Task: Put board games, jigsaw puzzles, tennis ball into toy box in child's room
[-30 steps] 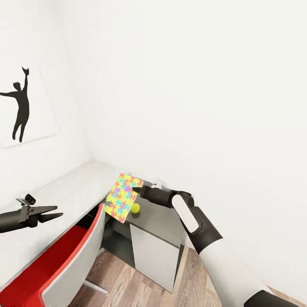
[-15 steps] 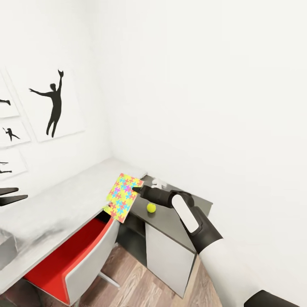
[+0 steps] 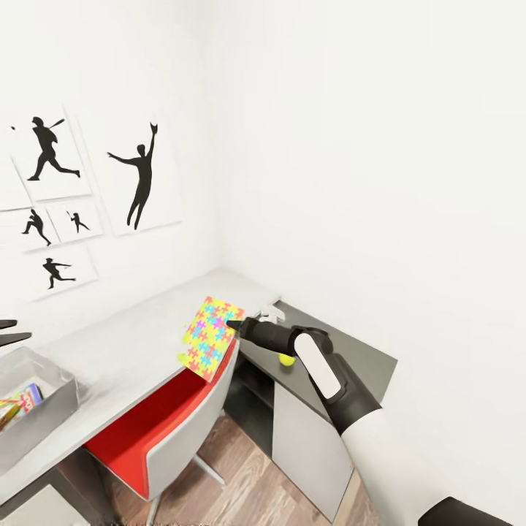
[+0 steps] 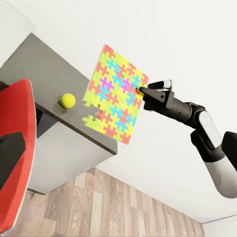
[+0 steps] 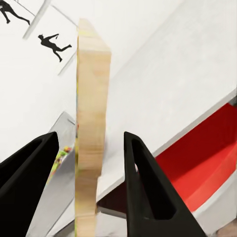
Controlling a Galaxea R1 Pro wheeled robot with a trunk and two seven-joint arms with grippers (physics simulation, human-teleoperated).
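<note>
My right gripper [image 3: 234,325] is shut on a jigsaw puzzle [image 3: 207,338], a thin board of yellow, pink, blue and green pieces, held tilted in the air over the table's [image 3: 139,337] front edge. In the right wrist view the puzzle [image 5: 92,123] shows edge-on between the black fingers [image 5: 143,182]. The tennis ball [image 3: 286,359] lies on the table's lower dark section, just behind my right forearm; it also shows in the left wrist view [image 4: 67,100]. The toy box [image 3: 45,409] stands on the table at the far left, with a colourful printed box inside. My left gripper [image 3: 7,330] shows only its two spread tips.
A red and grey chair [image 3: 172,416] is pushed under the table below the held puzzle. Black baseball-player pictures [image 3: 139,175] hang on the left wall. The white wall closes the corner behind the dark desk section [image 3: 351,354]. Wood-plank floor [image 3: 241,482] lies below.
The whole view has swung left, bringing the toy box and more wall pictures into sight. The puzzle stays held in my right gripper. My left gripper now sits at the picture's left edge.
</note>
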